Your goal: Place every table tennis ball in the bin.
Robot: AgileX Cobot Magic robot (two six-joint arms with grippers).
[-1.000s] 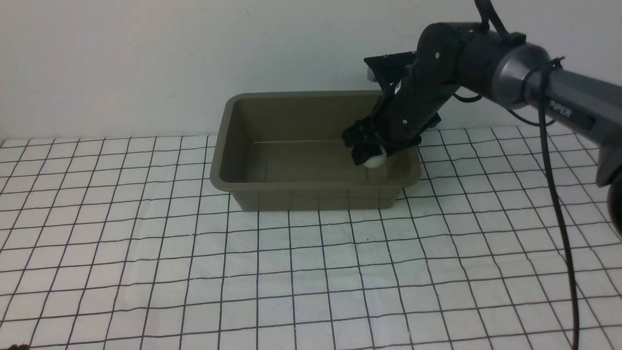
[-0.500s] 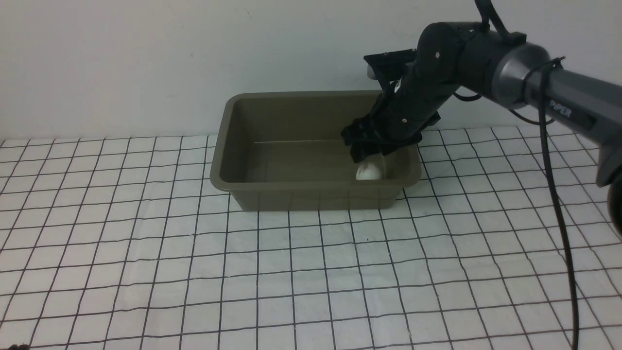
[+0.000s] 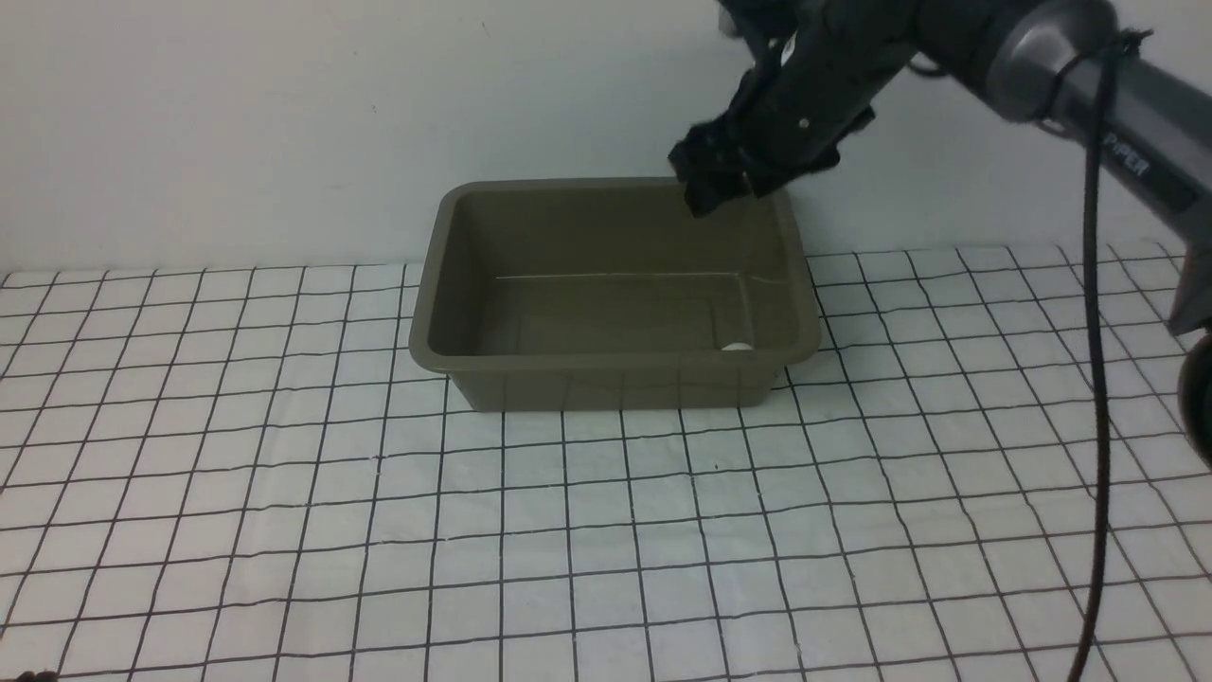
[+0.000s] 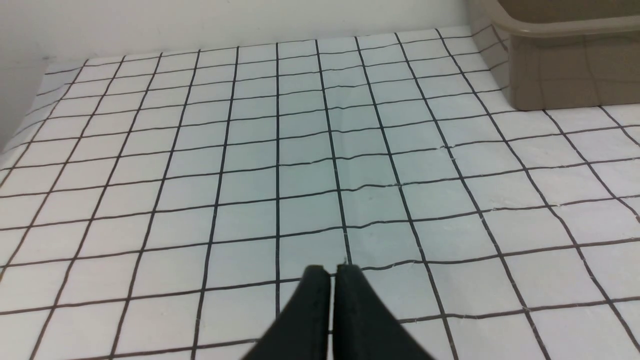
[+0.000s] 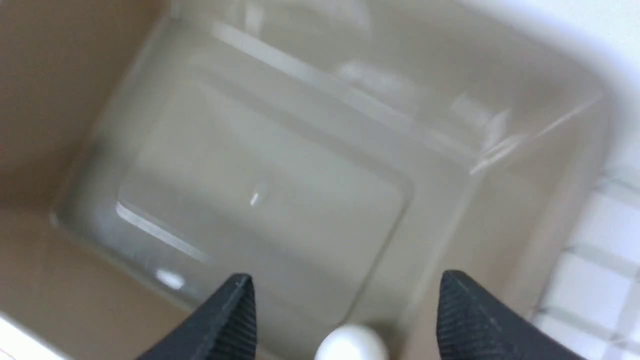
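Right claw [image 3: 717, 189] hangs in the air over the far right corner of the bin [image 3: 606, 363] in the front view, clear of the rim, and from this side I cannot make out how its fingers stand. The bin sits on the gridded worktop [image 3: 606, 530] close to the pale wall [image 3: 284, 123]. The table tennis ball [image 3: 737, 347] lies inside it, in the near right corner, with only its top showing over the front rim. From the left wrist, the left claw [image 4: 331, 272] has its two dark fingers pressed together with nothing between them, low over the worktop [image 4: 300, 150], and one corner of the bin [image 4: 560, 85] stands well apart from it. From the right wrist the picture is blurred, but the right claw [image 5: 347, 282] plainly has its fingers spread wide and empty, looking down into the bin [image 5: 260, 200]. The table tennis ball [image 5: 350, 342] rests on the floor there against a side wall, apart from both fingers.
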